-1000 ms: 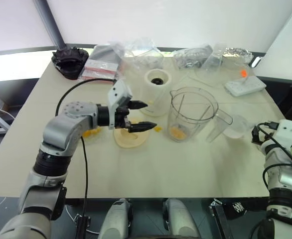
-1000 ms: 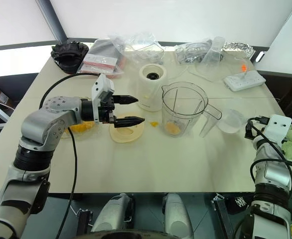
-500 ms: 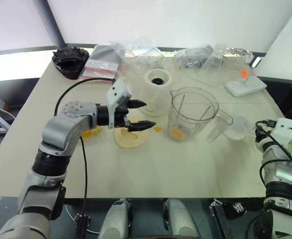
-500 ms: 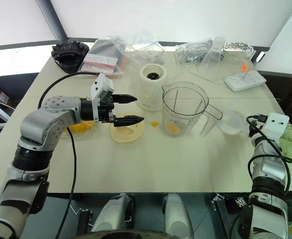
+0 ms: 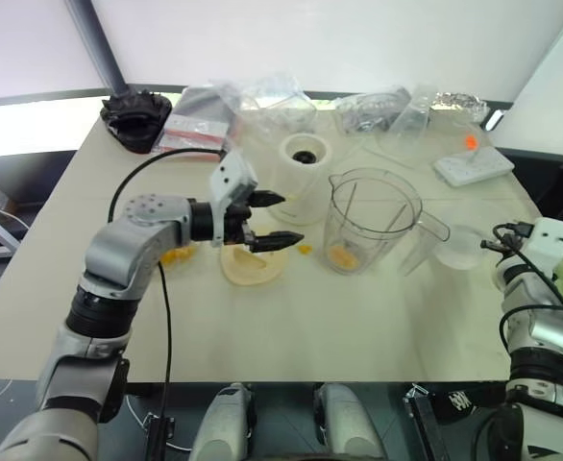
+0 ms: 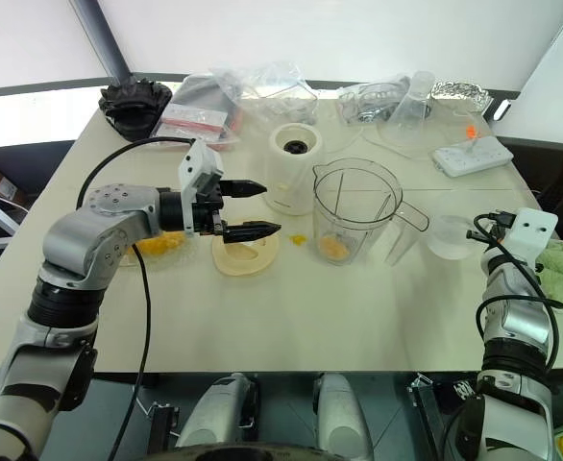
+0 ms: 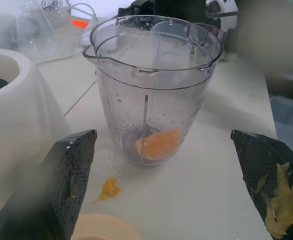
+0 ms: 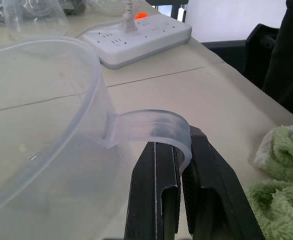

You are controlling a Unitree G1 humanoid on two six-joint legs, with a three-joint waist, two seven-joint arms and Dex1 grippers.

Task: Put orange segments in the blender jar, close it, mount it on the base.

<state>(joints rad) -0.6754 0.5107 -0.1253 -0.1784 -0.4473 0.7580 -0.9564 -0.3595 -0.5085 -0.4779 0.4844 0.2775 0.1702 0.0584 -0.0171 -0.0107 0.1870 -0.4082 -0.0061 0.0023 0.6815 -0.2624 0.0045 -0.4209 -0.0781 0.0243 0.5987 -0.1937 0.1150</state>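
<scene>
The clear blender jar stands upright mid-table, open at the top, with orange segments at its bottom. The cream base stands just behind and to the left of it. More orange segments lie by my left forearm, and a small scrap lies near the jar. My left gripper hovers open over the flat cream lid, pointing at the jar, with pulp stuck on one finger. My right gripper is shut on the handle tab of a shallow clear bowl.
A white power strip lies at the back right. Plastic bags and foil clutter line the far edge, and a black object sits at the back left. A green towel lies on the table at its right edge.
My right gripper has closed on the bowl's handle tab and edged slightly forward. The left arm and jar have stayed put.
</scene>
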